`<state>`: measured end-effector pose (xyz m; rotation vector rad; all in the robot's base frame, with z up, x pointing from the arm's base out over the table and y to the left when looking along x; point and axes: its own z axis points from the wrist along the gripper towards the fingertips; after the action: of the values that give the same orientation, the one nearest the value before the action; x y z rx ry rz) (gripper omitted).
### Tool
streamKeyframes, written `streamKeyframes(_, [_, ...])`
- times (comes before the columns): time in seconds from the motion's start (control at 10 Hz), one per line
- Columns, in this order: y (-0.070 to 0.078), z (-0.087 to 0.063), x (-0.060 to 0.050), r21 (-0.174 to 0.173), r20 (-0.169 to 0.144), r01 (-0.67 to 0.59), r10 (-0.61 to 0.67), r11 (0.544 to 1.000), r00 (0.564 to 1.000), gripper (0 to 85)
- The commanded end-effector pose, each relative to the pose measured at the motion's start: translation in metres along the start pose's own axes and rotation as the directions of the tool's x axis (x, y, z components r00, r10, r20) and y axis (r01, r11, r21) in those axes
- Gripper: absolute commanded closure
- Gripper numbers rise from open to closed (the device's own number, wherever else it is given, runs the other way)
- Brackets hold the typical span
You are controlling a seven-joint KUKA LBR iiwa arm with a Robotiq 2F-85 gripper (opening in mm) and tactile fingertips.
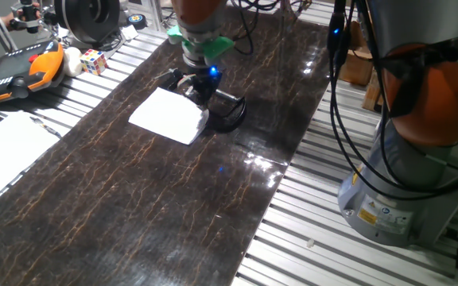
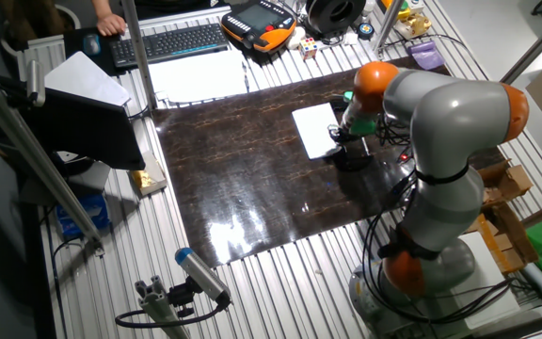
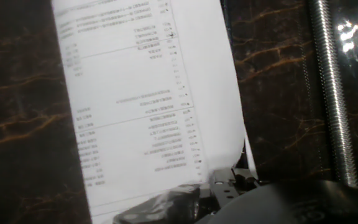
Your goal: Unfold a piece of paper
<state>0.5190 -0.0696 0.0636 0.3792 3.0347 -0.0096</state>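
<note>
The piece of paper [image 1: 165, 115] lies folded on the dark marbled tabletop [image 1: 133, 206]; it also shows in the other fixed view [image 2: 314, 129]. In the hand view the paper [image 3: 148, 93] carries fine printed lines, and its top layer curls up at the lower right corner, with a second layer showing beneath. My gripper [image 1: 201, 95] stands over the paper's right edge, also seen in the other fixed view [image 2: 349, 137]. In the hand view the gripper [image 3: 210, 193] sits at that curled corner, its jaws close together on the edge.
A black curved clamp [image 1: 230, 111] lies just right of the paper, its threaded bar [image 3: 331, 93] beside the gripper. A larger white sheet [image 1: 2, 147], an orange pendant [image 1: 18, 71] and a colour cube [image 1: 94, 60] sit left. The arm's base [image 1: 404, 175] stands right.
</note>
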Motion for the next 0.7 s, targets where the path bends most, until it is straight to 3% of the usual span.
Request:
streamKeyframes(0.0, [0.006,-0.004,-0.002,-0.001,-0.01,-0.002,0.002,1.0,1.0,84.0])
streamKeyframes(0.2, [0.03,-0.019,-0.006,-0.008,-0.041,-0.043,0.043,0.999,0.998,84.0])
streamKeyframes(0.6, [0.097,-0.06,0.001,0.06,-0.051,-0.122,0.125,0.991,0.991,84.0])
